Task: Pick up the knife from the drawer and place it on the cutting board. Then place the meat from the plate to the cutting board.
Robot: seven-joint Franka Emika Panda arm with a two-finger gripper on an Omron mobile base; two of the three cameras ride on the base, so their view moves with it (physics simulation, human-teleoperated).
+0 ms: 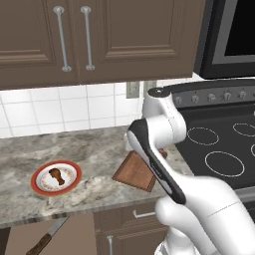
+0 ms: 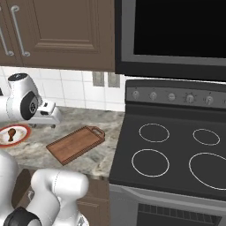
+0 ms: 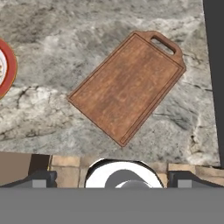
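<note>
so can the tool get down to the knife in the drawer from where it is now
Probably yes. The knife lies uncovered in the open drawer, below the counter edge, nothing on top of it. The tool hangs above the cutting board, so it must swing out past the counter edge and come down.

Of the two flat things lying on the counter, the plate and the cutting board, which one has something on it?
The plate, round with an orange-red rim, left of the board: the brown meat lies on it. The rectangular cutting board is bare.

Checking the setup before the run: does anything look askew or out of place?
Only mildly: the cutting board lies at an angle on the counter, not square to its edge. The meat sits on the plate, the knife in the open drawer.
</note>
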